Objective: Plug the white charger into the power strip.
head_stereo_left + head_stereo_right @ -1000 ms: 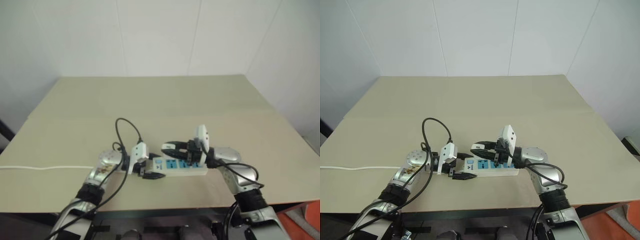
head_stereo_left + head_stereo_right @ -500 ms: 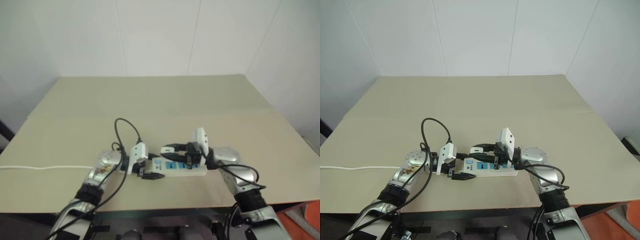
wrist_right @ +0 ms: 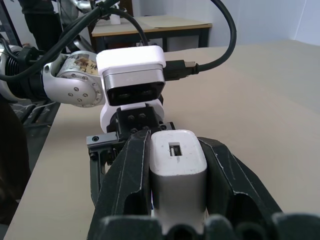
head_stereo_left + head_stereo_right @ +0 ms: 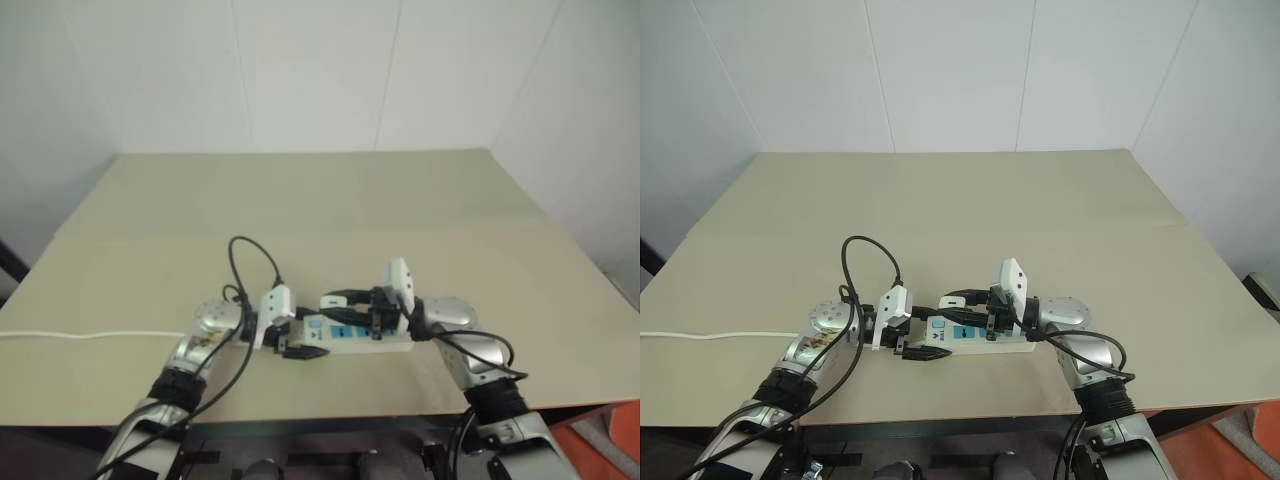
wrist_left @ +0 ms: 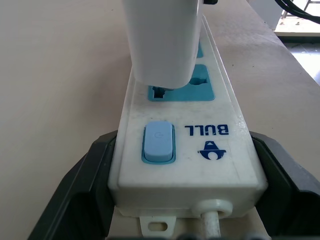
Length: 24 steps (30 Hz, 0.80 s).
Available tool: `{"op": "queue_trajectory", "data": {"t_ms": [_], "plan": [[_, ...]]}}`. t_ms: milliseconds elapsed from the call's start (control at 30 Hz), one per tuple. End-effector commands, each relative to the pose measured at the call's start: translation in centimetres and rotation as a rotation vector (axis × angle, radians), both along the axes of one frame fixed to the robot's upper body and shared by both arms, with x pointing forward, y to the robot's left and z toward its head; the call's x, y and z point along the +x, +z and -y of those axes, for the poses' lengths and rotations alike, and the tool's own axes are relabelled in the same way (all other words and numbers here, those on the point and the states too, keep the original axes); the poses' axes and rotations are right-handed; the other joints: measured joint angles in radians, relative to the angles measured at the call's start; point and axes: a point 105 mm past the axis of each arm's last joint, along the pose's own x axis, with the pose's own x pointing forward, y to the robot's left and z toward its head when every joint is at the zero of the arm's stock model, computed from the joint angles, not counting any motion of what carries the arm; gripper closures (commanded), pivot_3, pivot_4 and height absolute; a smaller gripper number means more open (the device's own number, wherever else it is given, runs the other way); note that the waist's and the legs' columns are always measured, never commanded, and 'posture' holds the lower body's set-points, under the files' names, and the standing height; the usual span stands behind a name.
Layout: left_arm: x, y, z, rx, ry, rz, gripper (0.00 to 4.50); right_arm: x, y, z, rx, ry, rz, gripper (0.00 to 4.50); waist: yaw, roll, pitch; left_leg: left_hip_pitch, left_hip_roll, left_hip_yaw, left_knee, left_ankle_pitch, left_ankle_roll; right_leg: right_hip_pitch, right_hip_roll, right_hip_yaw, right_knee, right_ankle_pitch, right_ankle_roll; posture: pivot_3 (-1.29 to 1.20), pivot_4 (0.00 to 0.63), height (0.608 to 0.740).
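From my remote station: the left gripper (image 5: 185, 200) is clamped on the switch end of the power strip (image 5: 187, 145), one black finger pressed against each long side, and the strip's long axis runs straight out from the fingers toward the right gripper (image 3: 177, 185). The strip lies flat near the table's (image 4: 970, 200) front edge, socket panels facing up, its thin white cord (image 4: 710, 336) trailing off behind the left arm. My right gripper is closed tight on the white charger (image 3: 178, 177), which stands between its fingers with its flat slotted end turned toward the right wrist camera. Seen from the left wrist, the charger (image 5: 162, 40) stands upright over the first blue socket beyond the switch, its base still a little above the panel; whether the prongs have entered the slots I cannot tell.
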Motion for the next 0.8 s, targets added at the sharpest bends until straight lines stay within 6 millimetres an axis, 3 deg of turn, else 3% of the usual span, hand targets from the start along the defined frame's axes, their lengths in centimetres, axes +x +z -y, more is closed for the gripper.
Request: {"op": "queue_trajectory", "data": {"t_ms": [33,500,800], "plan": [[-0.3,0.2,-0.2,0.010,-0.016,0.007,1.21,0.2,1.2,-0.1,0.007,0.009,0.063,3.28,0.000,0.000,0.000,0.000,0.000,0.000,0.000,0.000,0.000,0.000,0.000,0.000,0.000,0.000,0.000,0.00,0.150,0.740],[-0.3,0.3,-0.1,0.009,-0.017,0.008,1.21,0.7,1.2,0.3,0.005,-0.003,0.063,3.28,0.000,0.000,0.000,-0.001,0.000,0.000,0.000,0.000,0.000,-0.001,0.000,0.000,0.000,0.000,0.000,0.00,0.150,0.740],[-0.3,0.3,-0.3,0.013,-0.015,0.010,1.21,0.1,0.1,0.2,-0.023,0.022,0.049,3.28,0.000,0.000,0.000,-0.001,0.000,0.000,0.000,0.000,0.000,-0.002,0.000,0.000,0.000,0.000,0.000,0.00,0.150,0.740]]}}
